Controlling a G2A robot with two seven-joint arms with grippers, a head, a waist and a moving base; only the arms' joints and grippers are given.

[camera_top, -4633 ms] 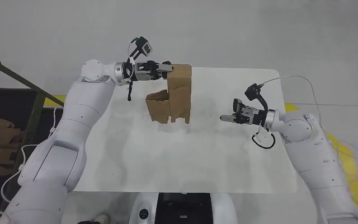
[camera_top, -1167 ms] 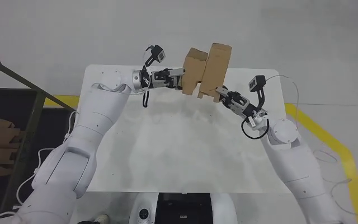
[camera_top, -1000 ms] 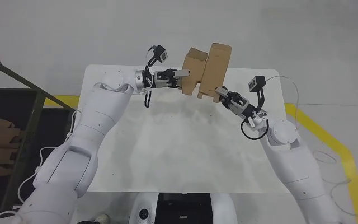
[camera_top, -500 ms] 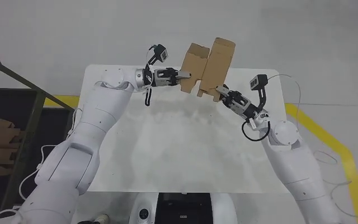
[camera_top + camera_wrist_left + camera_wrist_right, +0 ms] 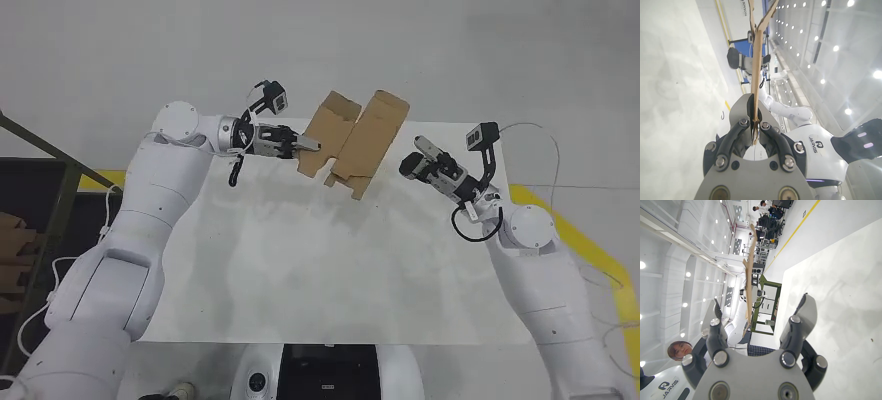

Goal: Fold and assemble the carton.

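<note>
Hanging in the air over the far edge of the desk (image 5: 330,290), about midway between its two far corners, the flattened carton (image 5: 352,140) has not yet been opened into a box. The left gripper (image 5: 300,146) pinches the carton's edge on the side toward the far-left corner. It carries the whole blank, which touches nothing else.

The right gripper (image 5: 411,165) sits toward the far-right corner with its fingers spread wide. It is near the carton's other side but apart from it.

From above, the carton's broad face shows two long panels side by side with short flaps at their ends. Its long axis slants from over the desk out past the far edge. The right gripper faces one long edge, so any next grasp probably depends on closing that gap sideways toward the left arm.

In the left wrist view the cardboard (image 5: 757,62) is edge-on and thin, clamped between the pads. Its layers start to part in a narrow V at the far end, which is hard to see from above.

The right wrist view also shows the carton (image 5: 749,283) edge-on. It lines up roughly between the parted fingers (image 5: 808,303), though farther off.
</note>
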